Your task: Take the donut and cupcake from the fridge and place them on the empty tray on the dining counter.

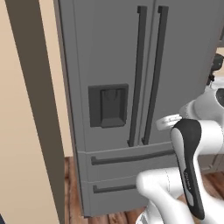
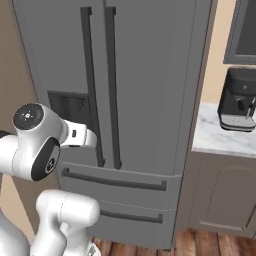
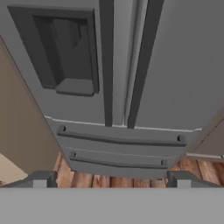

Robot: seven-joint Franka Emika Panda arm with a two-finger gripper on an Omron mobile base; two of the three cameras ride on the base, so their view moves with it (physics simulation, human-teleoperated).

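Note:
The grey French-door fridge [image 1: 109,65] [image 2: 140,75] [image 3: 175,57] stands straight ahead with both doors shut. Its two dark bar handles [image 1: 141,74] [image 3: 106,61] run down the middle seam, and the dispenser panel [image 1: 108,105] [image 3: 61,52] sits in the left door. Below are two shut drawers [image 1: 127,157] [image 3: 122,140]. My gripper [image 3: 111,181] is open, fingers wide apart and empty, held a short way in front of the fridge and aimed at the lower doors. The donut and cupcake are hidden behind the shut doors. The tray and dining counter are out of view.
A tan wall panel [image 1: 26,131] flanks the fridge on the left. On the right a marble counter [image 2: 220,140] carries a dark coffee machine [image 2: 239,100] over a grey cabinet [image 2: 225,195]. Wooden floor [image 3: 197,170] lies below.

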